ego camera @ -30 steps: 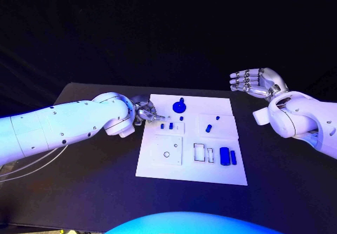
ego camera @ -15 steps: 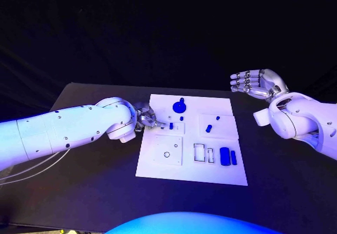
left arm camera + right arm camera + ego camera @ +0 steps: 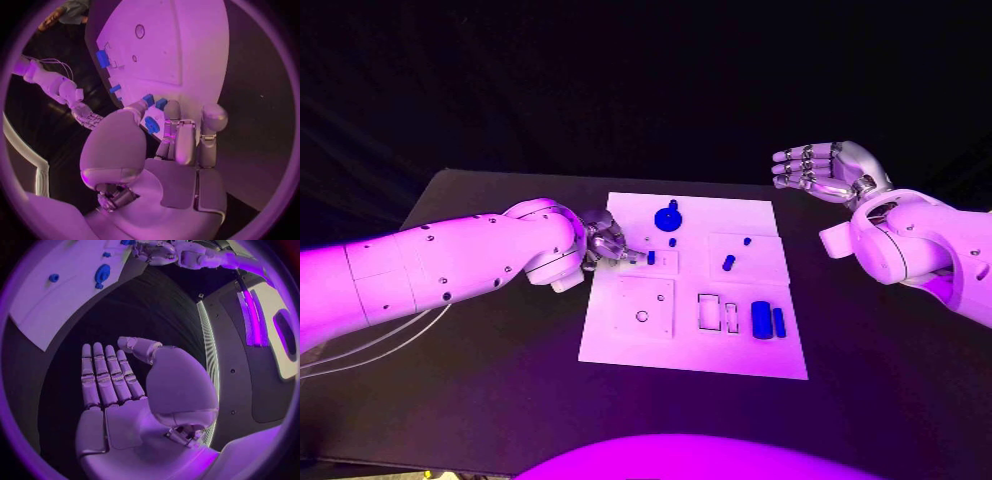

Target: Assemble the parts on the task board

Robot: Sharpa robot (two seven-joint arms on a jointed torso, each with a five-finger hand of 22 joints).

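Left hand (image 3: 606, 243) sits at the task board's (image 3: 646, 340) left edge, thumb and fingers still apart and holding nothing, low over the small pegs (image 3: 651, 257), so we judge it's lining up to grasp one there. Moving right: a round blue knob (image 3: 668, 217) near the far edge, a short peg (image 3: 728, 263) mid-board, a blue block (image 3: 762, 319) beside the rectangular slots (image 3: 710, 312). Right hand (image 3: 828, 170) hangs off the board's far right corner, fingers spread, holding nothing; we read it as parked clear.
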